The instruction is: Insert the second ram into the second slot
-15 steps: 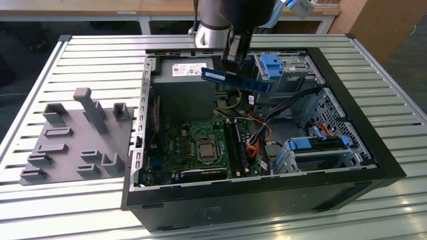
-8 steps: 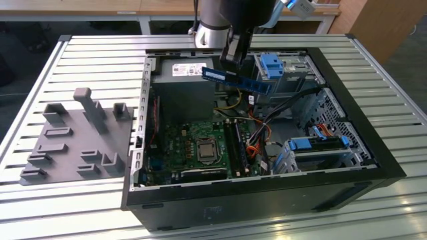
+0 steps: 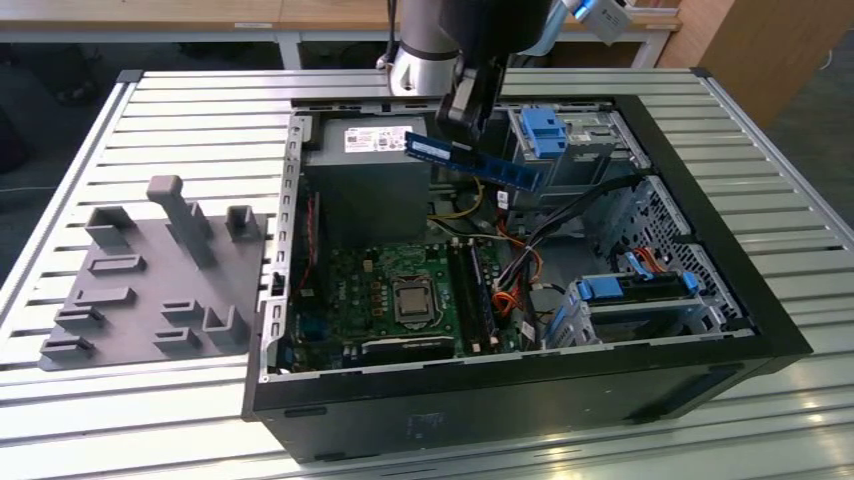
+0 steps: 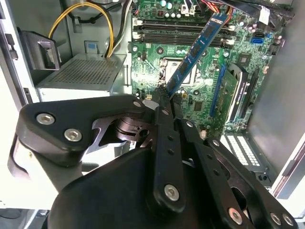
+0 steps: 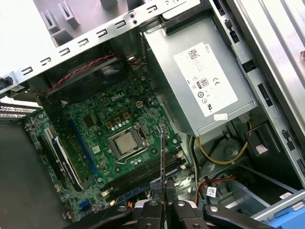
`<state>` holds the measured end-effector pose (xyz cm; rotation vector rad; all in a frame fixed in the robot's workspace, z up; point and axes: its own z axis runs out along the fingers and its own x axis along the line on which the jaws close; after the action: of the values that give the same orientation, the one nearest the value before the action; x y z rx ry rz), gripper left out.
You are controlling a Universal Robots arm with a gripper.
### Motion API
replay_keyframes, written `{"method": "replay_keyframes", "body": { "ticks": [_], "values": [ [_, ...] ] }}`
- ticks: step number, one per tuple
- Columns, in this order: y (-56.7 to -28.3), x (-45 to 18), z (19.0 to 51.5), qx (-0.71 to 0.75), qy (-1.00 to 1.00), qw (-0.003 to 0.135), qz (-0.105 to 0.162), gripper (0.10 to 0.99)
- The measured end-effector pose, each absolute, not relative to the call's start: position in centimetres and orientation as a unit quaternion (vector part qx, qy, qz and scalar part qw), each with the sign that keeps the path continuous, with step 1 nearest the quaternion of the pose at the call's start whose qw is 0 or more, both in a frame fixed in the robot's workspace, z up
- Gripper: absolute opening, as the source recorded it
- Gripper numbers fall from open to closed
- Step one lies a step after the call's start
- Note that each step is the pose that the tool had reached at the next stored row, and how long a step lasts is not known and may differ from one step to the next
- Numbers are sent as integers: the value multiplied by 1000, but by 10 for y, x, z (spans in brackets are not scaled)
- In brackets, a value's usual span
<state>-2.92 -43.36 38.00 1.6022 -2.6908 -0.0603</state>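
Mid-carry, our gripper [image 3: 461, 125] clenches the second ram [image 3: 501, 168] at the exterior view's upper centre, tilted and well above the memory slots [image 3: 477, 295] at lower centre; seating it, we judge, calls for levelling it and aligning it over its slot.

Lighting is bright and diffuse, and shadows are soft. In the exterior view, the table [image 3: 174, 110] slats reflect strongly, with glare on the slats nearest the camera. The case [image 3: 441, 420] interior is dimmer and its black front wall is dark. In the second wrist view, the area beyond the case wall is washed out to white, the ram [image 4: 195, 52] is evenly lit, and the black gripper [image 4: 163, 98] shows soft highlights. In the first wrist view, the power supply [image 5: 200, 81] carries a sheen.
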Motion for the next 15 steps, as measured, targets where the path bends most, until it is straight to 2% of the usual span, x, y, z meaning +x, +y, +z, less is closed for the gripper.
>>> {"method": "replay_keyframes", "body": {
  "ticks": [15],
  "values": [
    [-434,-29,380,480,-877,4,-19,137]
  ]
}}
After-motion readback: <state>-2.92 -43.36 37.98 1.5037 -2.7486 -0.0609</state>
